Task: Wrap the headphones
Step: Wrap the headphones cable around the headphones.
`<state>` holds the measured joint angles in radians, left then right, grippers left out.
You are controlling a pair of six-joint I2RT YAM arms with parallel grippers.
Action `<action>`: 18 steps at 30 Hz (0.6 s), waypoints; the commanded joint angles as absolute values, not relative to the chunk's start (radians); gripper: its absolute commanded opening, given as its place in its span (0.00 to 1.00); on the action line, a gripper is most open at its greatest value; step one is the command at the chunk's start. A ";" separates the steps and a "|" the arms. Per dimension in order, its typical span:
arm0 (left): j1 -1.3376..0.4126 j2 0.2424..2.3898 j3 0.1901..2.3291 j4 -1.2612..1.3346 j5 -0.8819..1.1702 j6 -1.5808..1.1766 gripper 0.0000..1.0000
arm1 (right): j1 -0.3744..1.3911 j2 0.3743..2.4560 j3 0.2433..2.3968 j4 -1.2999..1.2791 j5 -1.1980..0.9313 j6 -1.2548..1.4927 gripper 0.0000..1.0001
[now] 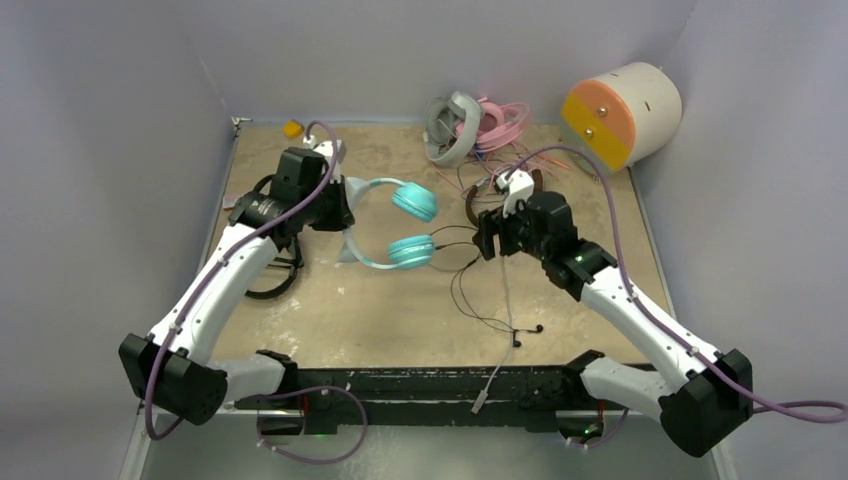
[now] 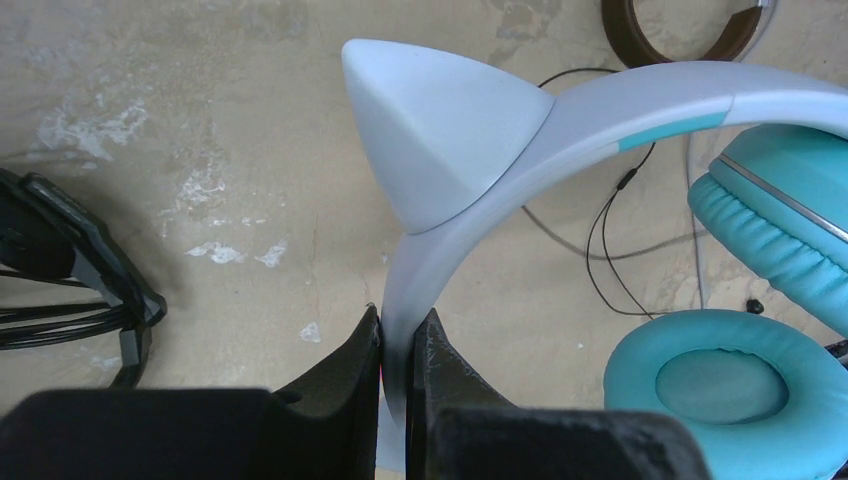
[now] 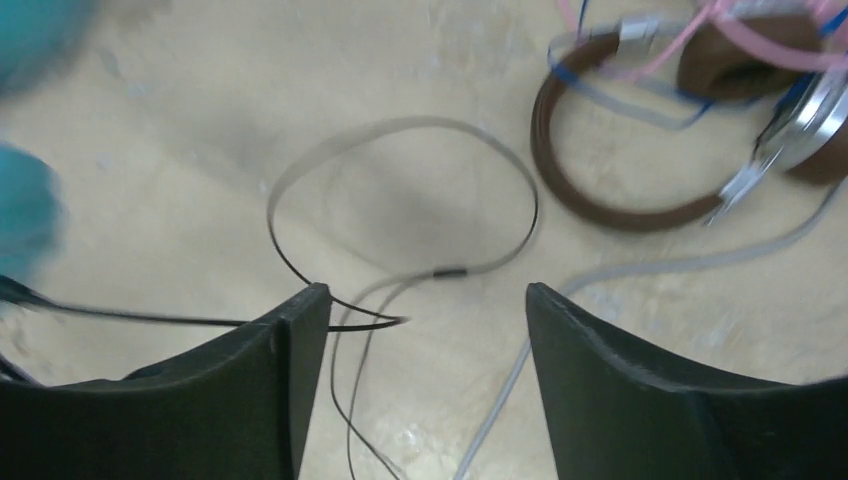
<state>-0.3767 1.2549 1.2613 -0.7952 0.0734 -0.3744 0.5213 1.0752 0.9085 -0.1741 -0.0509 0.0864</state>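
Observation:
The teal-and-white headphones (image 1: pixel 405 225) with cat ears are held up above the table, ear cups to the right. My left gripper (image 1: pixel 342 205) is shut on their white headband (image 2: pixel 440 250) just below one ear (image 2: pixel 430 130). Their thin black cable (image 1: pixel 470 290) runs right and toward the front edge. My right gripper (image 1: pixel 487 237) is open well above the table, with loops of this thin cable (image 3: pixel 400 290) between and in front of its fingers. The brown-and-silver headphones (image 3: pixel 640 160) lie just beyond it.
Black headphones (image 2: pixel 60 270) lie left of my left gripper. Grey-white (image 1: pixel 450 125) and pink (image 1: pixel 500 122) headphones are piled at the back. A cream cylinder with an orange-and-yellow face (image 1: pixel 620 112) stands at the back right. A grey cable (image 1: pixel 497 370) hangs over the front edge.

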 commanded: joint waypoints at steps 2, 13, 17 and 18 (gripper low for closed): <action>-0.358 1.188 1.302 -0.774 0.020 -0.379 0.00 | 0.516 0.961 0.716 -0.039 -0.043 0.154 0.77; -0.359 1.163 1.401 -0.849 -0.008 -0.411 0.00 | 0.517 0.799 0.372 0.382 -0.085 0.272 0.93; -0.360 1.164 1.427 -0.867 0.025 -0.424 0.00 | 0.517 0.883 0.344 0.544 -0.151 0.344 0.94; -0.360 1.163 1.430 -0.868 0.034 -0.427 0.00 | 0.517 0.911 0.335 0.599 -0.166 0.364 0.94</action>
<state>-0.3664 1.2003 1.3647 -0.9024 -0.0181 -0.3832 0.5205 0.8413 0.3557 0.3271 -0.0902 0.2737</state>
